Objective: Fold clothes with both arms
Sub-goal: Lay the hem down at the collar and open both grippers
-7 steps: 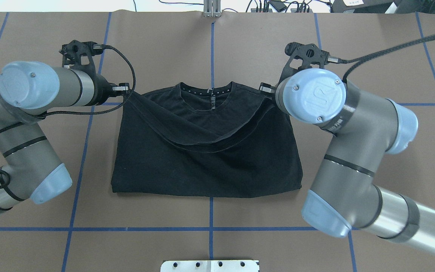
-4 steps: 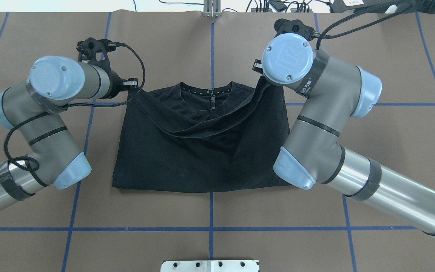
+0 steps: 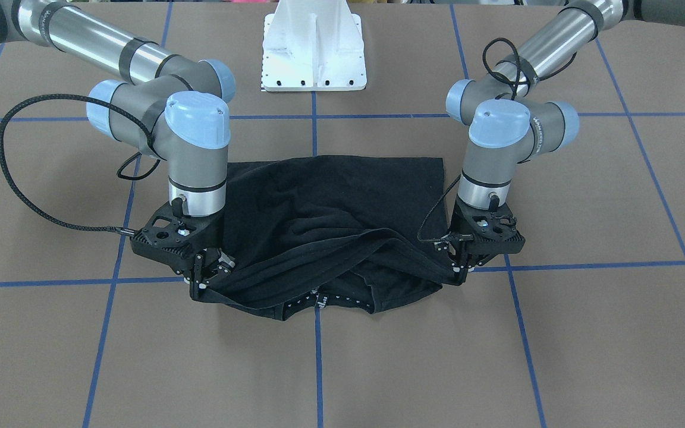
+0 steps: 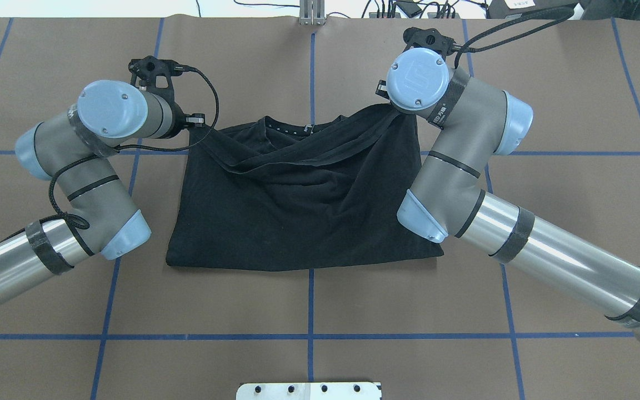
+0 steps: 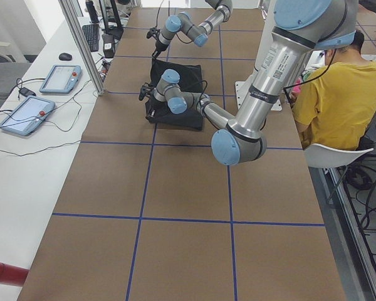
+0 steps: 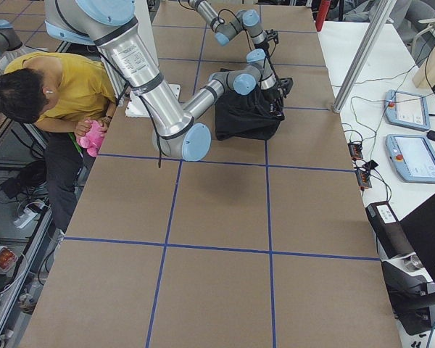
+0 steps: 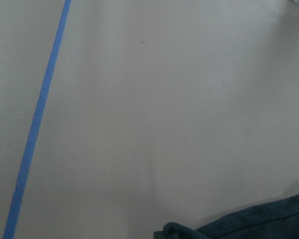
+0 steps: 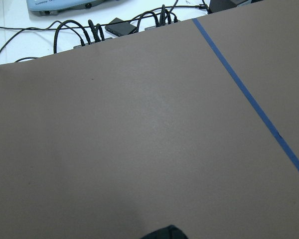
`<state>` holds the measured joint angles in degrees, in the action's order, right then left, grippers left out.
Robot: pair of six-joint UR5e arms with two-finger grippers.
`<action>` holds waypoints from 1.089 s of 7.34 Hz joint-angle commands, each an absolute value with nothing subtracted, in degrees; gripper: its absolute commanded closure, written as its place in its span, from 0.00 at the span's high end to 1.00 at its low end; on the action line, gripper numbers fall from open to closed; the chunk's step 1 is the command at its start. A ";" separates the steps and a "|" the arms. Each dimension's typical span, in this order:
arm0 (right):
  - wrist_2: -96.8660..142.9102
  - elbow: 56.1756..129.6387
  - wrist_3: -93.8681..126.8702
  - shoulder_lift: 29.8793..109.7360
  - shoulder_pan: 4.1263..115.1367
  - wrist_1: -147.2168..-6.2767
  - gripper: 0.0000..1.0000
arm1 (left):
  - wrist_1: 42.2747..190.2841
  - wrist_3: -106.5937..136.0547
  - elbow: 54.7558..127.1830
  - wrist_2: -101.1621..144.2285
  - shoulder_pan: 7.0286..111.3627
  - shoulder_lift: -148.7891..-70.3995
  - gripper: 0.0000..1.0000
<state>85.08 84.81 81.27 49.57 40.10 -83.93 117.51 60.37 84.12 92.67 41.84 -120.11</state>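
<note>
Pinching one hem corner apiece, the left gripper (image 3: 459, 273) and right gripper (image 3: 202, 285) hold the black T-shirt (image 3: 342, 190) doubled on the table (image 3: 586, 333). Its hem runs left-to-right between them, sagging just short of the collar (image 3: 319, 304) on the far side, both arms equally close.

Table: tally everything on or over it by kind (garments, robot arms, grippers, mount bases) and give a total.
black T-shirt: 1
Robot arms: 2 (left arm, right arm)
Grippers: 2 (left gripper, right gripper), each pinching a raised edge of the shirt
white mount base: 1
Total: 6
</note>
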 commanded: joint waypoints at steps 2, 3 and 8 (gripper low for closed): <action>85.95 84.11 78.94 50.10 40.52 -83.50 0.00 | 117.69 52.84 82.35 92.63 43.94 -120.23 0.00; 86.04 84.20 78.66 50.18 40.60 -83.50 0.00 | 117.69 47.51 82.53 92.98 45.08 -120.50 0.00; 87.01 84.20 77.43 50.88 41.22 -83.41 0.00 | 117.60 42.46 81.66 95.98 47.99 -121.20 0.00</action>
<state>86.72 84.20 77.73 50.42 41.14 -83.44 117.54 43.78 82.30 95.32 47.53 -121.14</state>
